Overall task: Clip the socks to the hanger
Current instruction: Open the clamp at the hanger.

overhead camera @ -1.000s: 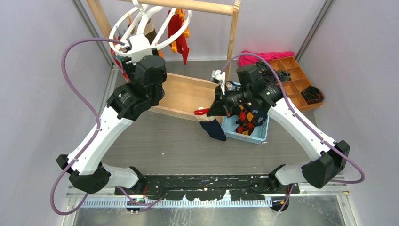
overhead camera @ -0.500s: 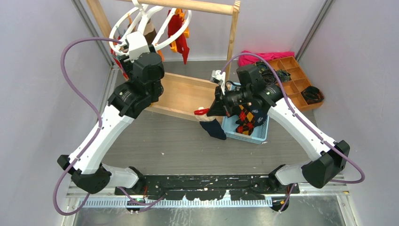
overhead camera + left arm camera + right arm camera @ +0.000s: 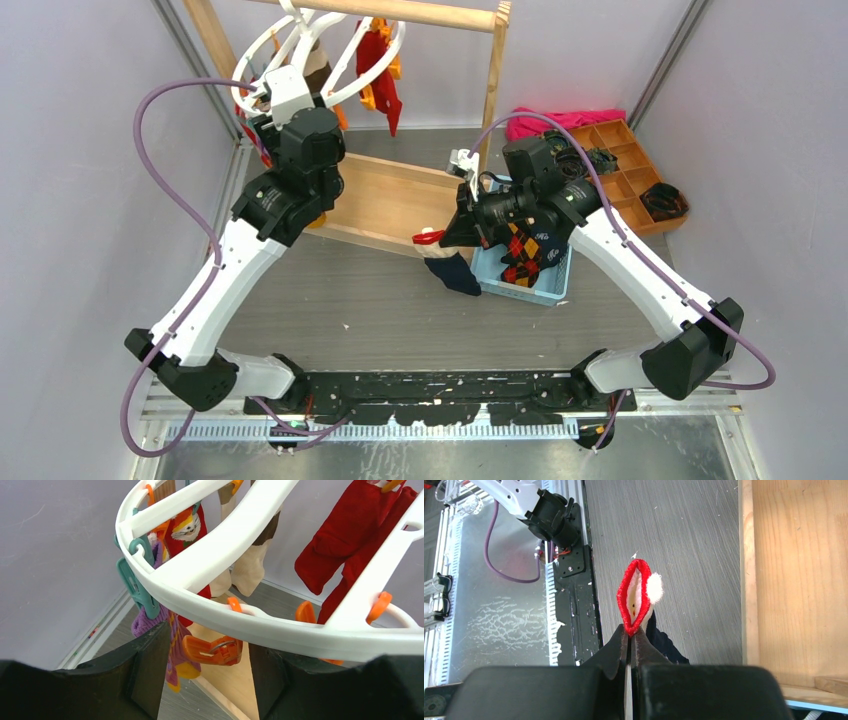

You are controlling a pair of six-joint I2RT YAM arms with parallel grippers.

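Grey tabletop, pale walls all round, wooden rack at the back, blue basket of spare socks on its R side. Your sock has a navy body and a red cuff w/ a white pom-pom. It hangs from the R gripper over mid-table, just in front of the rack's base and beside the basket's L edge. That's well apart from the hanger, which is hung high on the rack. R jaws are clenched on the cuff edge, pinching both layers; the rest dangles free.

Handling, my read: the sock is light, limp knit. It prob won't slip from that pinch, but it will swing and fold if you move fast. Nothing fragile. Keep hold at the cuff as now, since that leaves a loop of cuff past the fingertips for a clip to bite. The pom-pom sits near the grip, so keep it out of the clip mouth.

L gripper is up under the hanger's white rim, fingers spread and holding nothing, w/ an empty orange clip btwn them. Can't tell if the pads touch the clip yet. A teal clip w/ a purple sock is just to one side. Red socks further round are already pegged.

Vs 1 s ago: L arm has pushed further back toward the hanger, w/ the wrist now closer in under the ring. R arm & sock haven't budged.
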